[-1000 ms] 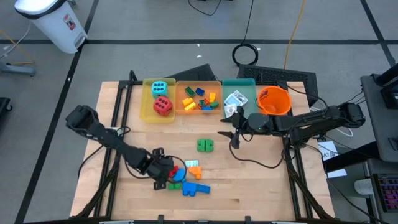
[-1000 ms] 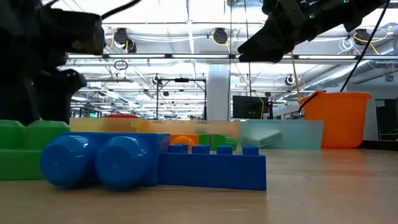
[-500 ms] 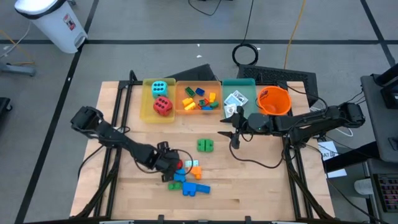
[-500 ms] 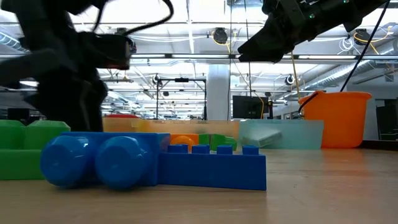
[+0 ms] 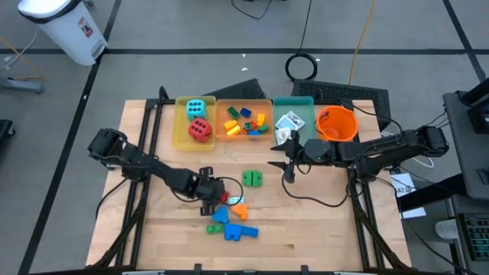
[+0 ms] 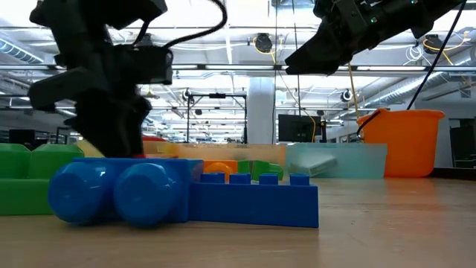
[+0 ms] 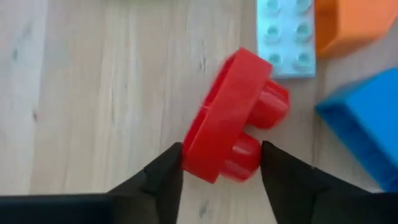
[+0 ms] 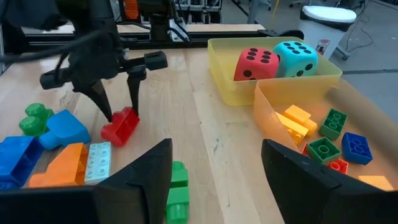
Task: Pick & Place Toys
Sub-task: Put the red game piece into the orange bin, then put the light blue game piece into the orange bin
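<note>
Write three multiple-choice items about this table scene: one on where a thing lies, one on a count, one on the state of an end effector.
1. Where are the two dice?
A. In the yellow tray
B. In the orange bucket
C. On the bare table

2. How many dice are there?
A. One
B. Two
C. Four

3. What is the left end effector doing?
A. Parked beyond the table edge
B. Reaching into the teal tray
C. Straddling a red brick, fingers open

Answers:
1 A: red die and cyan die sit in the yellow tray.
2 B: only those two show.
3 C: left end effector has fingers either side of the red brick.
</note>
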